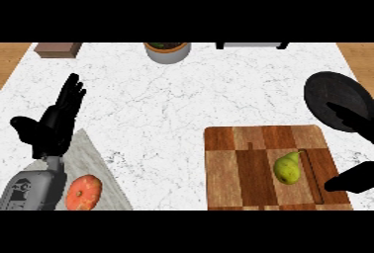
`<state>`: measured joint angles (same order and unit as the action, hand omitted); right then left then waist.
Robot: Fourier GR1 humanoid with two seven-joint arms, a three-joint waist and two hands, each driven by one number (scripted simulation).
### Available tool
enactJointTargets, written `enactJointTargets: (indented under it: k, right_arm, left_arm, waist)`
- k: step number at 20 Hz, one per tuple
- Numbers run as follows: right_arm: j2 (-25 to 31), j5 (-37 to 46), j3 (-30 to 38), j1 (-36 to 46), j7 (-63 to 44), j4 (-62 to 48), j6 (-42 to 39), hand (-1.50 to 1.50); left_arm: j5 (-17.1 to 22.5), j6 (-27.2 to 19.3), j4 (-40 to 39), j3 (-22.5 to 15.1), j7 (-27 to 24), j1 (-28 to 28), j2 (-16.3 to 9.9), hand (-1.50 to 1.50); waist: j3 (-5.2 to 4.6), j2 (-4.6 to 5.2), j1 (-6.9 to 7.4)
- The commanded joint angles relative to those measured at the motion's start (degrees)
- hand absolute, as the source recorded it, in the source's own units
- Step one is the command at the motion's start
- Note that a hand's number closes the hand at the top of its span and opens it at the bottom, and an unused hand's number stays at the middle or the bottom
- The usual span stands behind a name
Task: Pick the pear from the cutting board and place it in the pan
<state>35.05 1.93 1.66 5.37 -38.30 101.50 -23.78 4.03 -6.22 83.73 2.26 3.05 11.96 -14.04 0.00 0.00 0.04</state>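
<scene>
The white marble counter (182, 108) is taken in first, filling the view. On it, at 5 o'clock, the wooden cutting board (248, 173) is laid flat, and at 3 o'clock the dark pan (329, 94) is set just beyond the board's far right corner. A grey mat (99, 168) is seen at 8 o'clock with an orange, pumpkin-like fruit (84, 192) on it; a grey pot (168, 52) is placed at 12 o'clock, a brown block (57, 49) at 11 o'clock.

The left hand (55, 126) is held open at 9 o'clock, fingers straight and pointing up, resting, well apart from the board.

The right hand (350, 182) is spread wide at 4 o'clock: 1 dark digit is stretched over the pan's near rim, another is laid at the board's right edge. Nothing is held.

The pear (288, 167) is found on the right part of the board, untouched. Its long axis is tilted, stem toward 1 o'clock, fat end toward 7 o'clock. From the right hand it lies toward 9 o'clock, near, and that hand is plainly the closer 1. The pick is judged not yet begun; the fingers would likely need to be brought leftward across the pear's narrow width.
</scene>
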Motion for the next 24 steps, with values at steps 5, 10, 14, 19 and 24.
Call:
enactJointTargets:
  k: [5, 10, 14, 19, 24]
  right_arm:
    - [-4.7, 4.6, -0.6, -0.1, 1.0, -0.2, -4.9, -1.5]
    - [-6.4, 10.1, -2.7, -0.8, 3.0, -2.6, -6.3, -1.5]
    - [-5.0, 12.5, -4.5, 0.7, 0.8, -4.6, -9.2, -1.5]
    - [-6.7, 15.9, -5.5, 3.8, -0.5, -7.9, -11.5, -1.5]
    - [-11.1, 17.3, -6.2, 5.9, -3.8, -9.5, -13.6, -1.5]
  left_arm:
    - [-0.1, 2.9, 4.4, 1.2, 2.0, -3.2, -0.1, 0.0]
    - [-2.6, 0.5, -0.7, 1.4, -0.1, 0.2, 2.2, 0.0]
    - [-1.0, 2.0, -0.2, 2.4, 2.8, 2.7, 1.3, 0.0]
    - [-3.4, 0.8, -0.8, 2.1, -1.8, 0.0, 3.0, 0.0]
    - [-3.3, 1.8, 0.4, 1.9, 0.1, -0.2, 3.8, 0.0]
  waist:
    - [-0.01, -0.05, 0.05]
    - [0.0, 0.0, -0.13]
    - [0.0, 0.0, -0.13]
    - [-0.01, 0.0, 0.03]
    - [-0.01, -0.01, 0.03]
